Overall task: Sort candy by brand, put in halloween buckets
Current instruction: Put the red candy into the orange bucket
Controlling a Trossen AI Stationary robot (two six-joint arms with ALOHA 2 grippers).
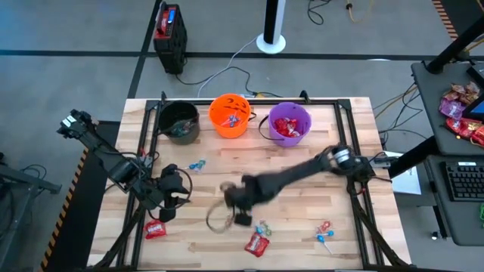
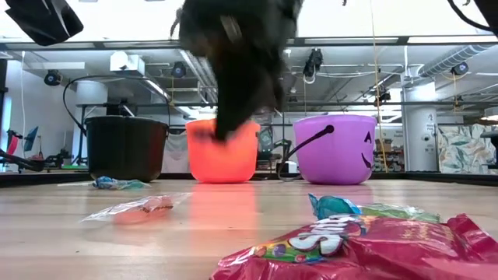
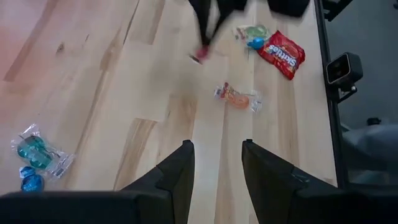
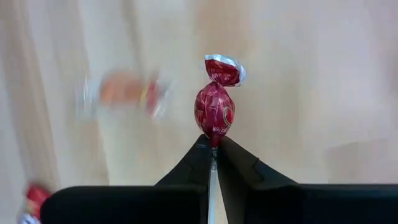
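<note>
My right gripper [image 4: 214, 148] is shut on a red foil-wrapped sweet [image 4: 215, 106] above the middle of the table [image 1: 355, 113]; the arm shows blurred in the high view [image 1: 239, 210] and the low view [image 2: 230, 93]. My left gripper [image 3: 214, 163] hangs open over bare wood at the table's left [image 1: 172, 202], touching nothing. The black bucket [image 1: 180, 121], the orange bucket [image 1: 230, 115] and the purple bucket [image 1: 289, 123] stand in a row at the far edge. Loose candy lies flat on the wood: red packets [image 1: 257, 244] [image 1: 155, 230], blue pieces [image 1: 198, 165], a lollipop [image 1: 324, 230]. My right gripper pinches the red sweet by its white stick between the two fingertips. The round body and the twisted far end [image 4: 224, 68] stick out beyond the fingers. The sweet is lifted clear of the table.
An orange sweet in a clear wrapper [image 3: 239, 98] lies between the two grippers. A red Skittles packet [image 3: 283, 53] and a blue-green piece [image 3: 252, 34] lie near the near edge. Blue pieces [image 3: 34, 155] lie close to my left gripper. A black frame borders the table.
</note>
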